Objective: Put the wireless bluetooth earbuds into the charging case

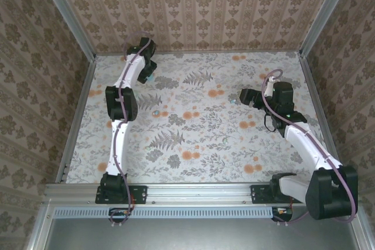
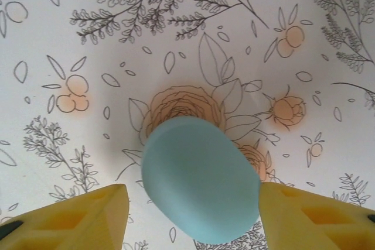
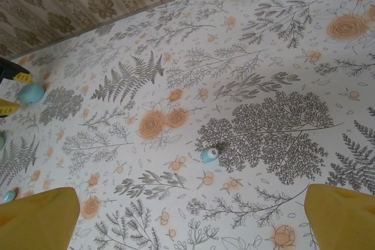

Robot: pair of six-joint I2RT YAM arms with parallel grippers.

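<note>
Yellow left fingers (image 2: 88, 218) flank the smooth oval charging case (image 2: 199, 180), unclamped; right fingers (image 3: 35, 218) splay wide.

Top view: charging case (image 1: 152, 78) largely hidden beneath left gripper (image 1: 149, 73); contact not determinable. Right wrist view: one earbud (image 3: 7, 197) cut off at the picture's left edge.

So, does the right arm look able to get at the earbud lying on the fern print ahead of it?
Probably yes: the right gripper is open and aimed at the earbud, which lies alone on the flat table, with nothing standing between them.
</note>
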